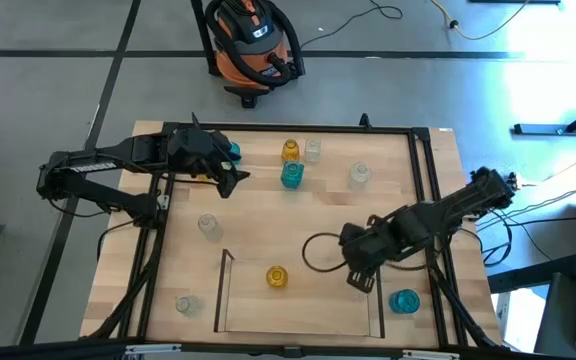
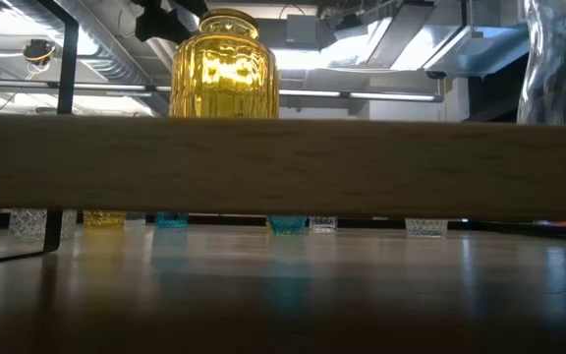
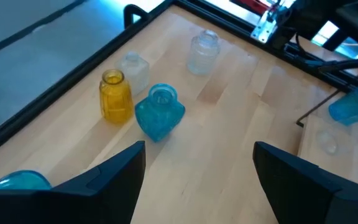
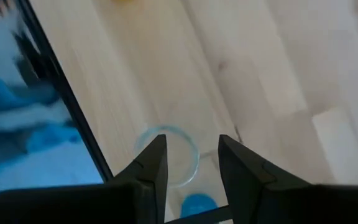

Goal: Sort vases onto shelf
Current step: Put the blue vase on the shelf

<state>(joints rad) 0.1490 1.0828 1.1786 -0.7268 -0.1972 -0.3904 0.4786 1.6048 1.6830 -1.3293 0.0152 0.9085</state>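
- Looking down, the high view shows the shelf (image 1: 224,290) holding one amber vase (image 1: 276,276); the right gripper (image 1: 359,281) hangs at the shelf's right rail, a teal vase (image 1: 404,301) just outside.
- Low view: that amber vase (image 2: 224,67) stands upright behind a wooden edge (image 2: 283,167).
- Left wrist view: left gripper (image 3: 199,163), fingers spread wide, faces an upright teal vase (image 3: 160,112) and yellow vase (image 3: 116,95).
- Right wrist view: fingers (image 4: 151,165) slightly parted above a clear vase (image 4: 169,155); contact unclear.
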